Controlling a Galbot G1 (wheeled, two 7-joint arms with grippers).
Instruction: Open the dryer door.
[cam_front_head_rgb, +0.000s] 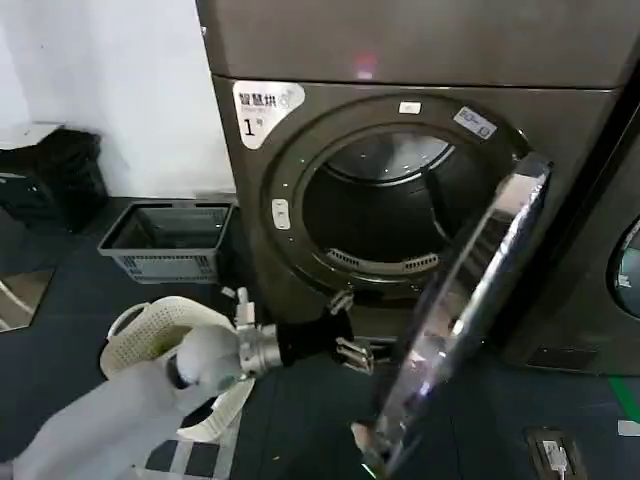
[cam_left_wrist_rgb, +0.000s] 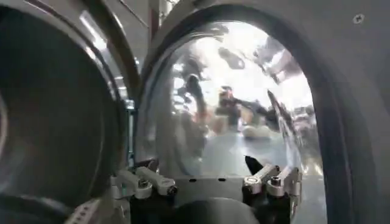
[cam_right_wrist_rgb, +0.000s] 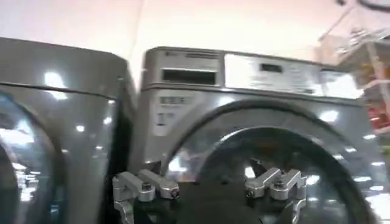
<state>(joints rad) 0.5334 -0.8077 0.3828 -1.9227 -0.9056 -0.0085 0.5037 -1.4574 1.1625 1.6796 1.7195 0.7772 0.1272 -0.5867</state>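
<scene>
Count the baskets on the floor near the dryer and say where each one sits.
2. A dark grey basket stands against the wall, left of the dryer. A white basket lies nearer the camera, partly behind the left arm. Others may be hidden behind the open dryer door.

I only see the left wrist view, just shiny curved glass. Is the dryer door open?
Observer: Yes, the head view shows the dryer door swung wide, right of the drum opening.
Operator: Where's my left gripper?
Observer: The left gripper is low, between the dryer front and the door.
Operator: And the other arm?
Observer: The right gripper is open, facing machine fronts.
</scene>
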